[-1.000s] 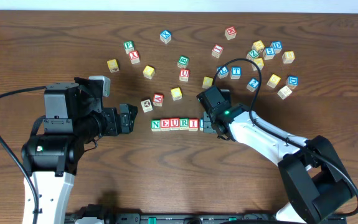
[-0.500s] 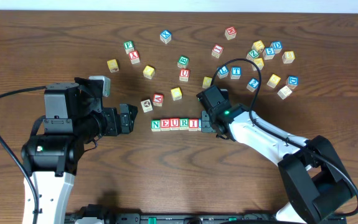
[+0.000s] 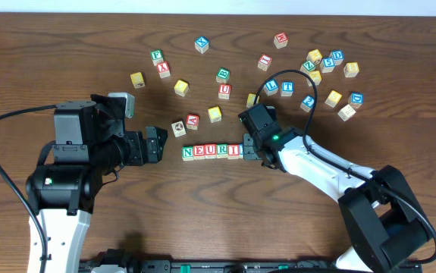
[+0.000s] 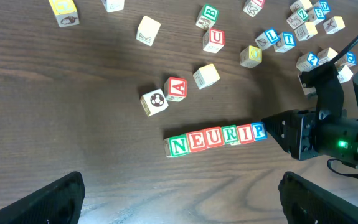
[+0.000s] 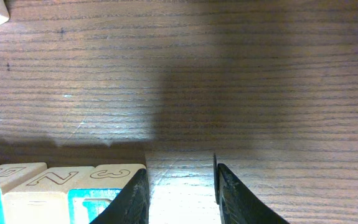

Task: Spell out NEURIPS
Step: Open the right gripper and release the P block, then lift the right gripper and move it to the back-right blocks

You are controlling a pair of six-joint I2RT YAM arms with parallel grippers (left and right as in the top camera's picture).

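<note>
A row of cubes reads N (image 4: 179, 146), E (image 4: 197, 142), U (image 4: 214, 138), R (image 4: 230, 135), I (image 4: 246, 132) and blue P (image 4: 259, 131) across the table's middle. My right gripper (image 3: 249, 149) stands at the row's right end, right after the P. In the right wrist view it (image 5: 180, 171) is open over bare table beside the row's last cube (image 5: 119, 180). My left gripper (image 3: 155, 144) hangs wide open left of the N with nothing between its fingers (image 4: 60, 196).
A red A cube (image 4: 176, 88), a ball-picture cube (image 4: 154, 102) and a yellow cube (image 4: 206, 76) lie just behind the row. Several more letter cubes are scattered along the back, thickest at the back right (image 3: 324, 68). The right arm's black cable (image 3: 278, 80) loops over them.
The right gripper has edged slightly left and the row has shifted a little left with it. The left arm has not moved.
</note>
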